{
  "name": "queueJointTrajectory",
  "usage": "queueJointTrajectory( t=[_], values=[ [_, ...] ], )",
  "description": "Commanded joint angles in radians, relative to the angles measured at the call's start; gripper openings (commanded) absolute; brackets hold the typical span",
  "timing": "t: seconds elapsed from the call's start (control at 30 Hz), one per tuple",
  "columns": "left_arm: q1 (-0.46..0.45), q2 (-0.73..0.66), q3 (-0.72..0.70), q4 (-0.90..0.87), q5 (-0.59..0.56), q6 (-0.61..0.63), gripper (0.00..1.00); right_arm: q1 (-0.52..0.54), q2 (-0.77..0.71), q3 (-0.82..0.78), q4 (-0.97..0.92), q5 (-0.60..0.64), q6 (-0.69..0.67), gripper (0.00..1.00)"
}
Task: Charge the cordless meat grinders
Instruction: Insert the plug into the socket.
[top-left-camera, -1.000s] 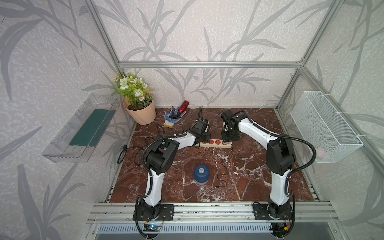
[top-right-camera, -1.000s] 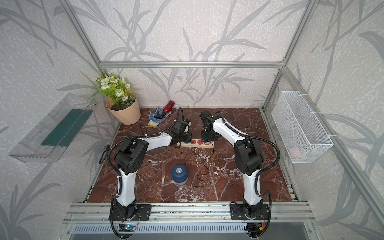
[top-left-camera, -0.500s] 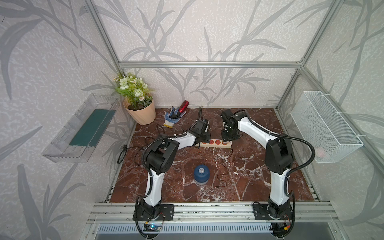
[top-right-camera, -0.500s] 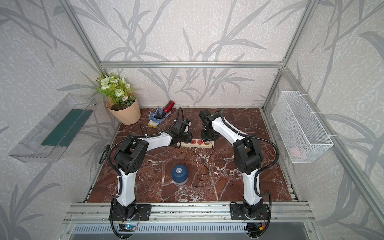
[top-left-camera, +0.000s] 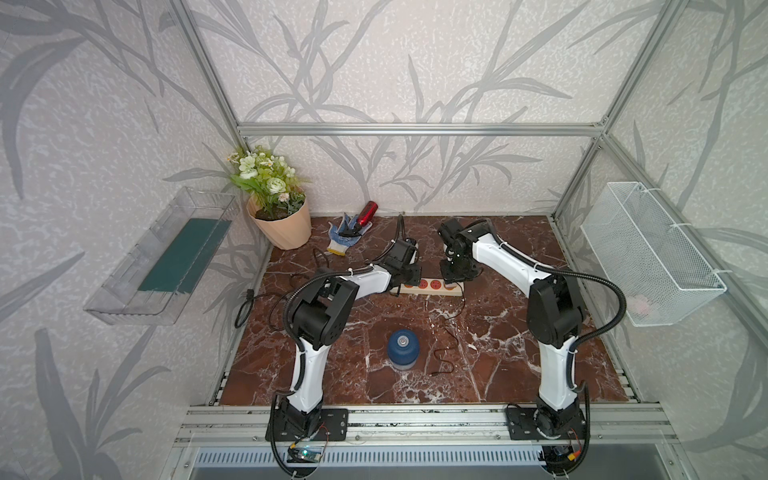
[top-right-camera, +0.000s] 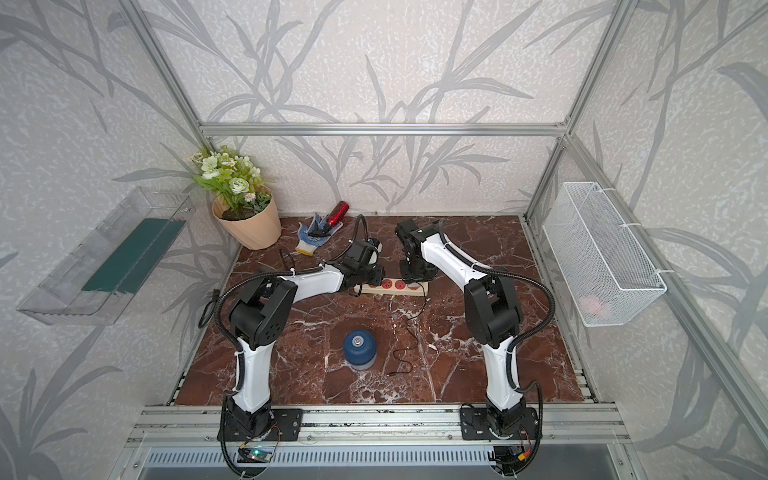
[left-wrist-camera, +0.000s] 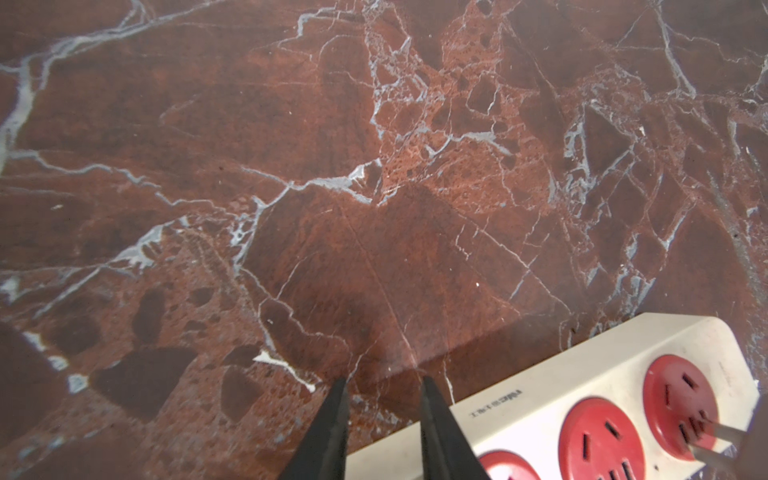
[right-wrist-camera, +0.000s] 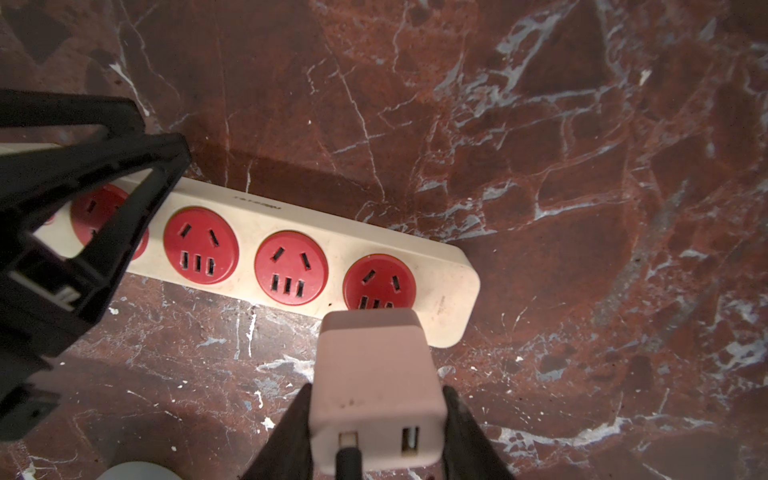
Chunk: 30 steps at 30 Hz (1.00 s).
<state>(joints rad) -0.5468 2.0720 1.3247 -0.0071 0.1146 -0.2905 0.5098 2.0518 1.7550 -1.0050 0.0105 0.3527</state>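
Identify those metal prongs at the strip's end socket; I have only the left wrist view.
Observer: They belong to a pale charger, clamped between the fingers of the right gripper over the end socket of the strip.
Operator: Check its ports.
Observer: A black cable sits in one port; the other port is empty.
Operator: Locate the grinder.
Observer: The grinder stands alone, nearer the arm bases than the strip. A thin cable end lies on the table beside it, not touching it.
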Motion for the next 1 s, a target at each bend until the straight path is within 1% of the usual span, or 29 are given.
queueJointTrajectory(
  t=[0.0,0.17,0.67,0.97],
  values=[
    [-0.002,0.033,-0.022,-0.059,0.021,-0.019,0.30,0.006,0.010,-0.004,-0.024,0.007,0.017,0.10],
    [-0.002,0.033,-0.024,-0.059,0.020,-0.016,0.30,0.001,0.006,-0.008,-0.027,0.030,0.023,0.10],
    [-0.002,0.040,-0.015,-0.063,0.022,-0.016,0.30,-0.010,-0.012,-0.029,-0.020,0.040,0.022,0.10],
    [-0.002,0.047,-0.010,-0.064,0.029,-0.024,0.30,-0.018,-0.030,-0.069,0.001,0.024,0.022,0.10]
  ],
)
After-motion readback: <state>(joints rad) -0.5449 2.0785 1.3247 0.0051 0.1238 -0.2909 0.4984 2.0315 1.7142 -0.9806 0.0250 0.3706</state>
